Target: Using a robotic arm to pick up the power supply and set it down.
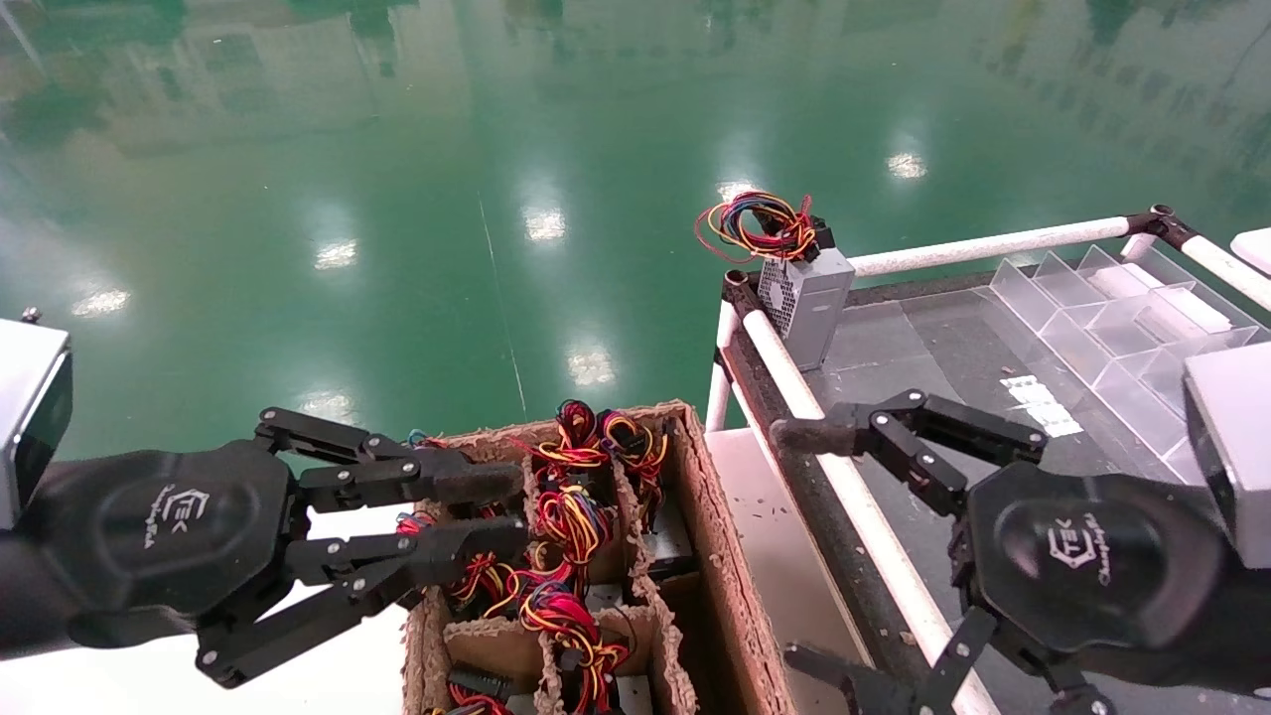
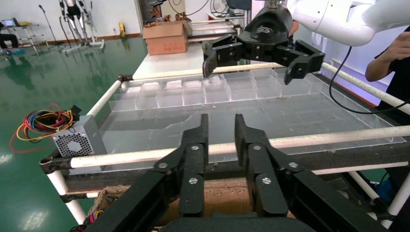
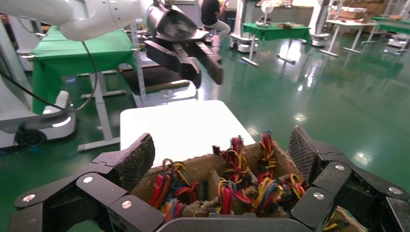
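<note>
The small silver-grey metal power supply, with its honeycomb grille and its tight bundle of red, yellow and orange wires on top, is standing upright on the dark worktop, at the corner nearest the green floor and just beside the white tube rail. Nothing is touching it. It seems that the setting-down is already done for this unit, although this is only judged from its position.

The right black linkage end effector is being held over the worktop, apart from the power supply, on the side of the rail away from the floor; its fingers are spread wide and nothing is held between them. The left black end effector is being held over the brown cardboard box, which stands beside the rail and is still carrying several wire-bundled units in its compartments. Its fingers are nearly together and are gripping nothing. If more units are to be moved, a new pick from the box is probably what is left.
</note>
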